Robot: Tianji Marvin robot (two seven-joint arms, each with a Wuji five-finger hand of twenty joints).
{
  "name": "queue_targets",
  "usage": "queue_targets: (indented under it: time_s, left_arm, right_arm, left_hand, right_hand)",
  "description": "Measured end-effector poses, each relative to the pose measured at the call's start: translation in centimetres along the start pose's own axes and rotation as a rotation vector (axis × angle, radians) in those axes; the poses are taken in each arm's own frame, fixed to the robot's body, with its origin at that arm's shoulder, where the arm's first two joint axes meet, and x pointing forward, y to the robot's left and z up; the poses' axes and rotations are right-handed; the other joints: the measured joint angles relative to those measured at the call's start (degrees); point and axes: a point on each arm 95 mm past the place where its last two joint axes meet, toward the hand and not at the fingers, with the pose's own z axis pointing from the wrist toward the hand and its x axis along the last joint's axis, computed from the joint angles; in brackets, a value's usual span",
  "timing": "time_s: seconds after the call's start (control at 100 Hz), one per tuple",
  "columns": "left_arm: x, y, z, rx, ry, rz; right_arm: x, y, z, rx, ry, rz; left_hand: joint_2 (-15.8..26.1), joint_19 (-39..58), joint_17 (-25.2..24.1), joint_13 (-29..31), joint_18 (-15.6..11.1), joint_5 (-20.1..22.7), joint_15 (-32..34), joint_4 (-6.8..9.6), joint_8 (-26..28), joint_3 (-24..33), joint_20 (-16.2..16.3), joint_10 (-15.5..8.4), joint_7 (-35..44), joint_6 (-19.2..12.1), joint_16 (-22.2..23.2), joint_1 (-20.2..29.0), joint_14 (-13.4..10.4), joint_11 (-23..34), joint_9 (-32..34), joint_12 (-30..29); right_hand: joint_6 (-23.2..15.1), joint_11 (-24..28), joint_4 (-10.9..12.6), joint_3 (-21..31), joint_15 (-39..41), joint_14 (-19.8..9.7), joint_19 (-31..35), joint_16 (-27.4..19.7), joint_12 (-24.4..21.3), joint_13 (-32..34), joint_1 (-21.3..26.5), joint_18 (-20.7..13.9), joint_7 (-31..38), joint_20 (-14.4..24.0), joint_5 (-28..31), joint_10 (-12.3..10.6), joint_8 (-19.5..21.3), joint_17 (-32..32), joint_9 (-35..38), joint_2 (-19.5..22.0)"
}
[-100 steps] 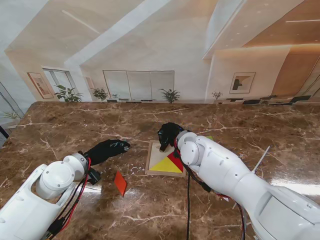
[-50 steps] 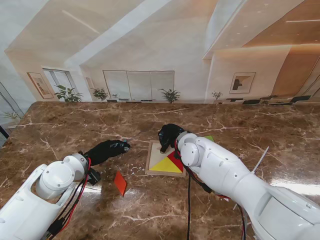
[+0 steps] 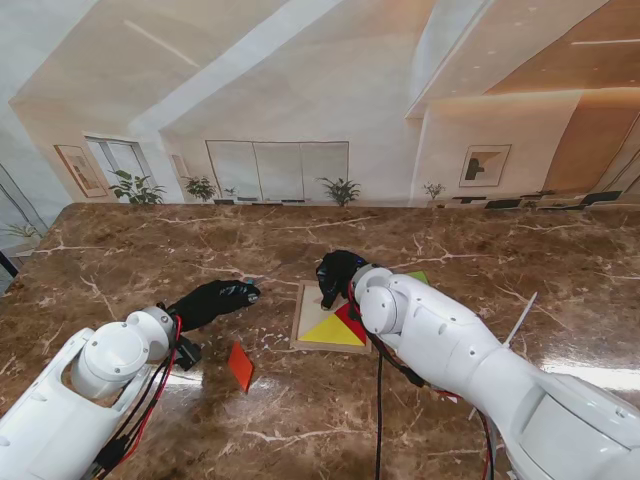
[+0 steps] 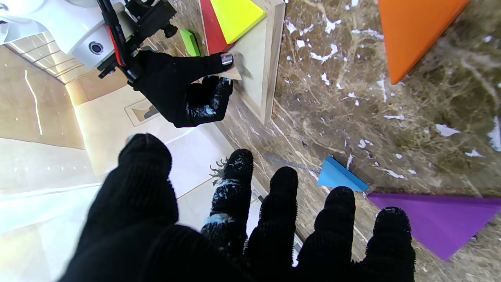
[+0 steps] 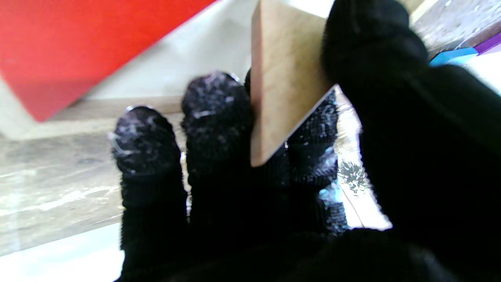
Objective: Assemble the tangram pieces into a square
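A wooden tray lies mid-table with a yellow triangle and a red triangle in it. My right hand hovers over the tray's far side, shut on a wood-coloured piece pinched between thumb and fingers; the left wrist view shows that piece touching the tray floor. My left hand hovers open to the left of the tray, fingers spread. An orange parallelogram lies near me. A blue triangle and a purple triangle lie by my left fingertips.
A green piece lies on the marble just right of the tray, partly behind my right forearm. A thin white stick lies farther right. Black and red cables hang from both arms.
My right arm has shifted slightly over the tray, uncovering more of the green piece. The left hand and the loose pieces have not moved.
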Motion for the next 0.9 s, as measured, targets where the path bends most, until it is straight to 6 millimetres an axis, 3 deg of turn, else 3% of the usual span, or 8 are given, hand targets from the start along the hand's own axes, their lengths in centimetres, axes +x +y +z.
queue_targets:
  time_s: [0.9]
  left_arm:
    - [-0.16, 0.01, -0.12, -0.008, -0.002, -0.005]
  right_arm:
    - [-0.25, -0.38, 0.51, 0.027, -0.008, -0.018]
  left_hand:
    - [0.0, 0.0, 0.0, 0.0, 0.01, 0.7, 0.0, 0.0, 0.0, 0.0, 0.0, 0.47, 0.0, 0.01, 0.0, 0.0, 0.13, 0.0, 0.0, 0.0]
  right_hand:
    - [-0.18, -0.08, 0.0, -0.01, 0.0, -0.52, 0.88, -0.52, -0.74, -0.11, -0.65, -0.51, -1.59, 0.0, -1.22, -0.16, 0.41, -1.59, -2.87, 2.71]
